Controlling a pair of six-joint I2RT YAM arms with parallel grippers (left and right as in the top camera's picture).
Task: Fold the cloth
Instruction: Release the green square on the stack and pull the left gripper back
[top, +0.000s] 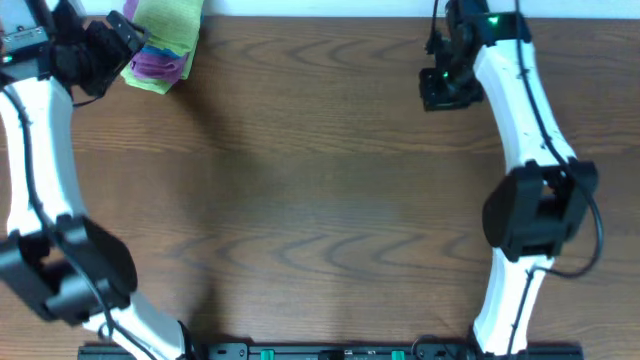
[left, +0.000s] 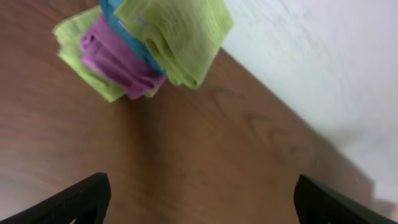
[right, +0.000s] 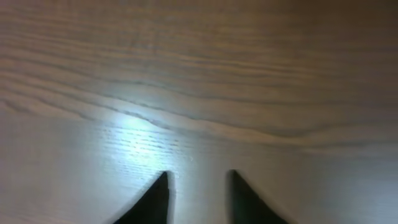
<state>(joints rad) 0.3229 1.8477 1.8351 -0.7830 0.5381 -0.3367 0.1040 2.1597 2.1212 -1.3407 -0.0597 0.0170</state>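
Note:
The lime-green cloth (left: 177, 34) lies folded on top of a small stack at the table's far left corner (top: 172, 20). Under it are a bright blue towel (left: 127, 37), a purple towel (left: 115, 62) and another green layer (left: 74, 53). My left gripper (left: 202, 199) is wide open just short of the stack, with only bare table between its fingers; from overhead it sits beside the stack (top: 128, 42). My right gripper (right: 198, 186) hovers over bare wood at the far right (top: 450, 90), its jaws partly apart and holding nothing.
The wooden table (top: 320, 200) spreads between the two arms. A white wall (left: 323, 68) runs along the far edge behind the stack. The arm bases stand at the near edge, the left one (top: 70, 270) and the right one (top: 530, 215).

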